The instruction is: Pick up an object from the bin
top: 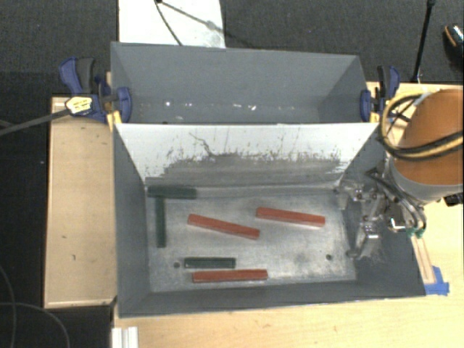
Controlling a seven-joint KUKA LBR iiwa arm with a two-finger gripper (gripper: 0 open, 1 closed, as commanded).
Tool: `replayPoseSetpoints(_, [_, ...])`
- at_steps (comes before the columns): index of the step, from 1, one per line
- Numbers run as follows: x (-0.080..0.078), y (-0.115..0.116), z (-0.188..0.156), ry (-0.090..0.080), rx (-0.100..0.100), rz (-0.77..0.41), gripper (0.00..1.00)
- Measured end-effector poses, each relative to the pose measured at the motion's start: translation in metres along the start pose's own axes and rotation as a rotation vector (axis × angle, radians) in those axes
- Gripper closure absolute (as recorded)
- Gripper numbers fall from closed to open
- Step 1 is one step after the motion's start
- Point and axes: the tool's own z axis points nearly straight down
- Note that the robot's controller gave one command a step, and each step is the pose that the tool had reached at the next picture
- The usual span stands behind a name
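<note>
Camera view, flat red bar [290,217], perhaps plastic

- a rounded orange cover [438,125] caps the wrist, smooth and dome-like, with a dull sheen.
- black cables [406,145] loop in several thin strands across the cover's left side.
- under the cover runs a pale grey metal ring [428,183], darker along its lower edge.
- the gripper [357,249] is bare silvery metal, made of small brackets and thin bars with dark joints.
- a small green part [416,231] and a white piece [396,224] sit on the gripper's mount.
</note>
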Motion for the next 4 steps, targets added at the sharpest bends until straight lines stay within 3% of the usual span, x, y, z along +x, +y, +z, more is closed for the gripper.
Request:
replayPoseSetpoints(1, [-0.073, 0.050, 0.134, -0.006, -0.001, -0.173, 0.00])
replayPoseSetpoints(2, [-0.073, 0.065, 0.099, -0.013, 0.000, -0.048, 0.00])
replayPoseSetpoints(3, [-0.093, 0.072, 0.076, -0.013, 0.000, 0.054, 0.00])
replayPoseSetpoints(4, [-0.092, 0.064, 0.133, -0.003, 0.000, 0.140, 0.00])
